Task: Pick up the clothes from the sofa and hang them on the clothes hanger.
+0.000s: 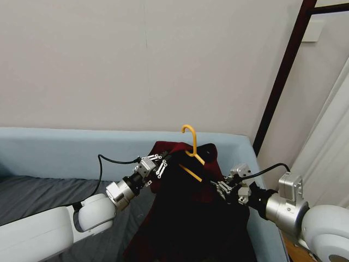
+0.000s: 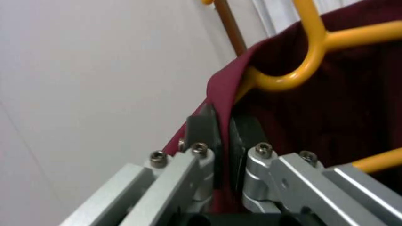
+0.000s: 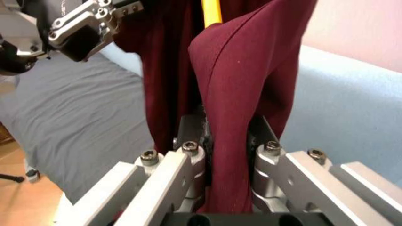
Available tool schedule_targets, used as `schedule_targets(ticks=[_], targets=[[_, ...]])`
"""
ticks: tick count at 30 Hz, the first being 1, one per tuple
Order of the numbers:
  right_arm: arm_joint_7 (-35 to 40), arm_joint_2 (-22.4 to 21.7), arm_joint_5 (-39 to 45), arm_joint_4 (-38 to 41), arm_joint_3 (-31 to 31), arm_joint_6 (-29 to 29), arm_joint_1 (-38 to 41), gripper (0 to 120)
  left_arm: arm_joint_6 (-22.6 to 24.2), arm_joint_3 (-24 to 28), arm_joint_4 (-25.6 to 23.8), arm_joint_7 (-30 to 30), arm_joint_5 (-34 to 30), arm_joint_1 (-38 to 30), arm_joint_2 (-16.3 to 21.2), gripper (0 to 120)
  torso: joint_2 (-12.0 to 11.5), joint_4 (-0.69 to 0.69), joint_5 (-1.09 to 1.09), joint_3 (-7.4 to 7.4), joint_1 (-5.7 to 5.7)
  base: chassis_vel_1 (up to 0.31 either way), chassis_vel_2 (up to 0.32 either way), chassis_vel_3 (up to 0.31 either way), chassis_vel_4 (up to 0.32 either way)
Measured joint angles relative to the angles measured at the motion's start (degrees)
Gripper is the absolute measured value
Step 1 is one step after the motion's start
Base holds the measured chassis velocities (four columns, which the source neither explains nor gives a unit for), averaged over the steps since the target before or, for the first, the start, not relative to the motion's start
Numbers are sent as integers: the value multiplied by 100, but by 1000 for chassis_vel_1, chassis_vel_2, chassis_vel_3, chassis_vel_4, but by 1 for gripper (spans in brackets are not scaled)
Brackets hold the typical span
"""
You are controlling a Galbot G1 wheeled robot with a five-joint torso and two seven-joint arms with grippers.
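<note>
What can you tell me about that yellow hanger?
The hanger is bright yellow and looks like smooth plastic. Its curved hook sticks up bare on top; its arms slope, tilted, inside the dark red garment draped over it. It is held up above the blue sofa. The left gripper and right gripper are each shut on the cloth at a side, not on the hanger itself.

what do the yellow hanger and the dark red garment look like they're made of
The yellow hanger: probably plastic, possibly coated metal; smooth, glossy round bar with highlights. The dark red garment: soft matte cloth, knit or woven unclear; it folds, drapes and shows a stitched seam. The left pincer and the right pincer are each shut on it.
</note>
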Motion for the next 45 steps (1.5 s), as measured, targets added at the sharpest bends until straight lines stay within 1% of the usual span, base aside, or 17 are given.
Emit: schedule_targets(ticks=[7, 9, 12, 13, 16, 18, 19, 22, 23, 24, 28, 29, 33, 34, 39, 40, 45], targets=[[189, 63, 54, -12, 20, 9, -67, 8, 323, 48, -277, -644, 476, 413, 351, 41, 0, 2, 1, 0, 0, 0, 0, 0, 0], [218, 65, 81, -5, 27, 9, -79, 8, 347, 19, -320, -785, 500, 549, 357, 44, 0, 1, 1, 0, 0, 0, 0, 0, 0], [322, 101, 239, 28, 69, 9, -89, 8, 256, -399, -468, -1098, 577, 1226, 407, 59, 0, 0, -2, 0, 0, 0, 0, 0, 0], [322, 101, 239, 28, 69, 9, -89, 8, 256, -399, -468, -1098, 577, 1226, 407, 59, 0, 0, -2, 0, 0, 0, 0, 0, 0], [511, 146, 428, 68, 184, 22, -53, 8, 145, -1231, -720, -1128, 632, 2188, 499, 73, 0, 1, 2, 0, 0, 0, 0, 0, 0], [688, 141, 618, 108, 305, 40, 22, 8, 137, -2088, -862, -1135, 612, 3060, 407, 81, 1, 1, 2, 0, 0, 0, 0, 0, 0], [688, 141, 618, 108, 305, 40, 22, 8, 137, -2088, -862, -1135, 612, 3060, 407, 81, 1, 1, 2, 0, 0, 0, 0, 0, 0], [942, 50, 999, 164, 617, 45, 135, 8, 133, -3486, -909, -1258, 634, 4599, 7, 95, 1, 0, -1, 0, 0, 0, 0, 0, 0], [942, 50, 999, 164, 617, 45, 135, 8, 133, -3486, -909, -1258, 634, 4599, 7, 95, 1, 0, -1, 0, 0, 0, 0, 0, 0], [1011, 22, 1148, 186, 751, 45, 158, 8, 122, -3825, -897, -1291, 661, 5039, -143, 98, 1, -1, 1, -1, 0, 0, 0, 0, 0], [1290, -15, 1632, 261, 1368, 30, 163, 8, -124, -4960, -829, -1053, 998, 6655, -1086, 100, 1, 3, 0, -1, 0, 0, 0, 0, 0], [1290, -15, 1632, 261, 1368, 30, 163, 8, -124, -4960, -829, -1053, 998, 6655, -1086, 100, 1, 3, 0, -1, 0, 0, 0, 0, 0], [1534, 246, 1702, 223, 2026, -130, -91, 8, -185, -5660, -659, -833, 2004, 7537, -2187, 100, 1, -3, 0, -1, -1, 0, 0, 0, 0], [1534, 246, 1702, 223, 2026, -130, -91, 8, -185, -5660, -659, -833, 2004, 7537, -2187, 100, 1, -3, 0, -1, -1, 0, 0, 0, 0], [1532, 791, 1241, 90, 2645, -229, -636, 8, -714, -5986, -474, -475, 2747, 8519, -3421, 100, 1, 4, 3, 0, -1, 0, 0, 0, 0], [1532, 791, 1241, 90, 2645, -229, -636, 8, -714, -5986, -474, -475, 2747, 8519, -3421, 100, 1, 4, 3, 0, -1, 0, 0, 0, 0], [1485, 1105, 924, 3, 3523, -371, -1231, 8, -1300, -6105, -312, -56, 3173, 9088, -4181, 100, 1, 0, 3, 0, -1, 0, 0, 0, 0]])
